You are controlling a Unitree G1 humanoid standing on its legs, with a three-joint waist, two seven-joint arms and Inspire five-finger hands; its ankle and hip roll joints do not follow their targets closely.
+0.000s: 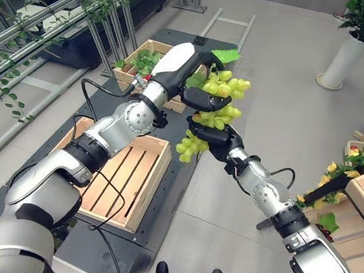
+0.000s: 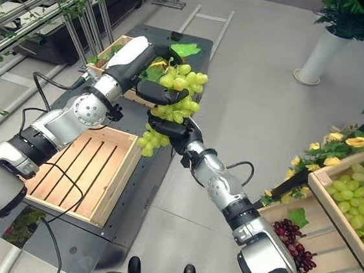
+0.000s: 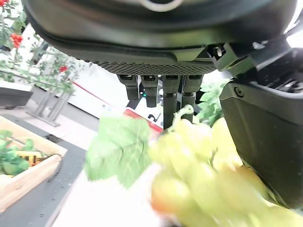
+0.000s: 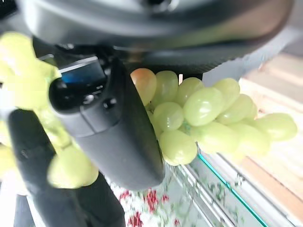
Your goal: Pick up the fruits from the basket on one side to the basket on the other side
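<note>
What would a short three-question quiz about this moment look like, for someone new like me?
1. True or false: both hands are on the green grapes.
2. Which hand grips the bunch from below: A the left hand, B the right hand?
3. Fill in: the slatted wooden crate beneath the left arm is ____.

Key: 1 true. 2 B. 3 empty.

grapes (image 1: 220,96) held by right robot hand as left hand opens, above empty crate's (image 1: 139,185) right edge
</note>
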